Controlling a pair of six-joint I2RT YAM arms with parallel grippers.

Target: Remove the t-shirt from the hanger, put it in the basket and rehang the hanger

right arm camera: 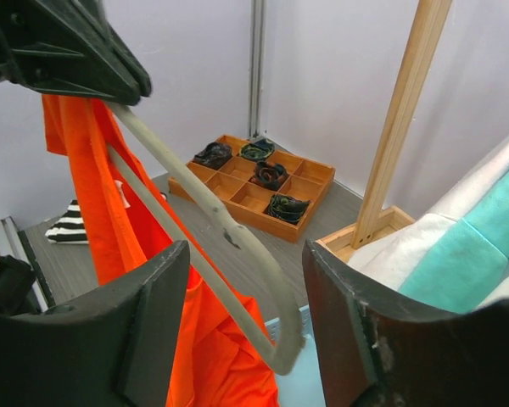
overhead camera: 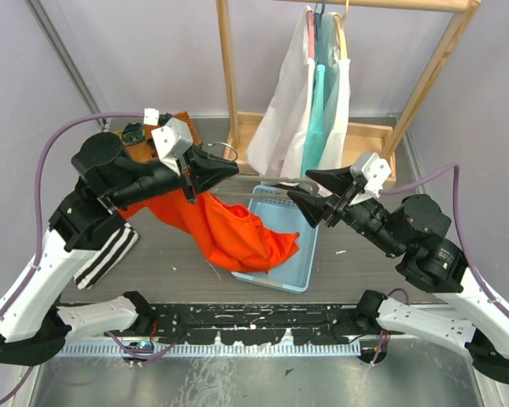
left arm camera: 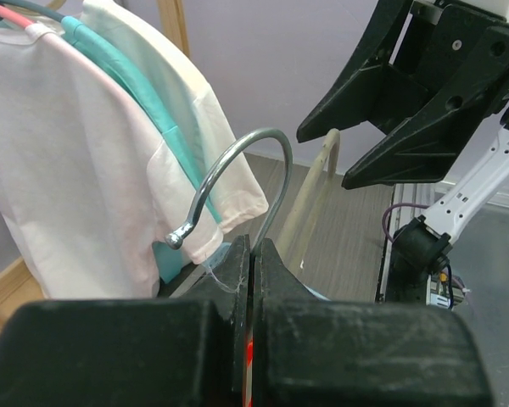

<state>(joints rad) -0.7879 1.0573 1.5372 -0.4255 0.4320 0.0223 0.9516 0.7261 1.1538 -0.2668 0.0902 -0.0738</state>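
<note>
The hanger [right arm camera: 229, 237] is clamped at the hook by the left gripper [overhead camera: 225, 167]. The right gripper [overhead camera: 299, 186], outstretched, is spread open astride the hanger's end.

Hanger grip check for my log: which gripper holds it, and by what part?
Left gripper, shut on the hanger at the base of its hook. Right gripper open around one arm, not gripping.

The hanger [right arm camera: 204, 203] crosses the gap between the jaws of the right gripper [right arm camera: 246, 254], air on both sides. On one side hangs the orange t-shirt [right arm camera: 93, 186]; on the other, a wooden post [right arm camera: 399, 127] and hung shirts [right arm camera: 475, 229].
</note>
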